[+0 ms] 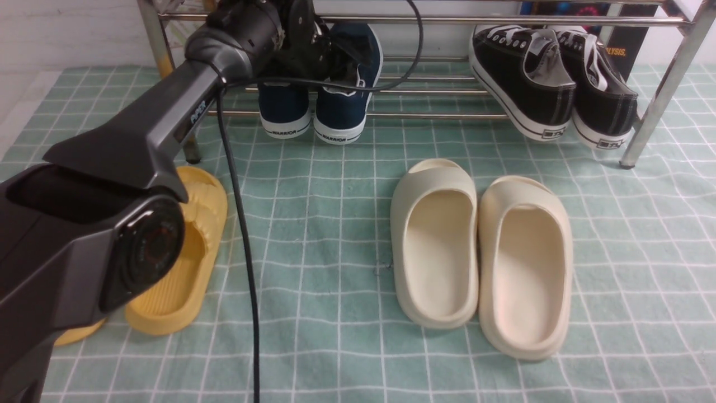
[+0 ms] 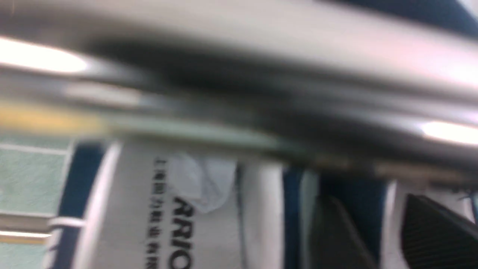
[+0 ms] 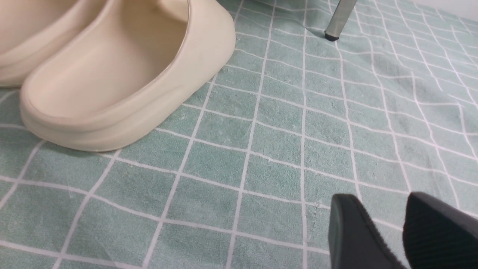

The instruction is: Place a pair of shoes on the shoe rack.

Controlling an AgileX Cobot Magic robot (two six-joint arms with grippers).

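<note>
The pair of shoes, navy slip-ons [image 1: 282, 109] [image 1: 344, 112] with white soles, lies side by side on the lower bars of the chrome shoe rack [image 1: 425, 116], heels toward me. My left arm reaches over them, and its wrist hides the left gripper [image 1: 313, 47] at the shoes' openings. In the left wrist view a rack tube [image 2: 261, 56] fills the top, with a white printed insole [image 2: 179, 224] below. The left gripper [image 2: 377, 231] stands open, one shoe's navy and white collar edge between its fingers. The right gripper [image 3: 377, 228] hovers open and empty over the cloth.
Black lace-up sneakers [image 1: 526, 78] lean on the rack's right half. Two cream slippers [image 1: 436, 240] [image 3: 112, 74] lie on the green checked cloth at centre right, and yellow slippers [image 1: 190, 263] lie under my left arm. A black cable [image 1: 240, 224] hangs down. A rack leg [image 3: 338, 18] stands nearby.
</note>
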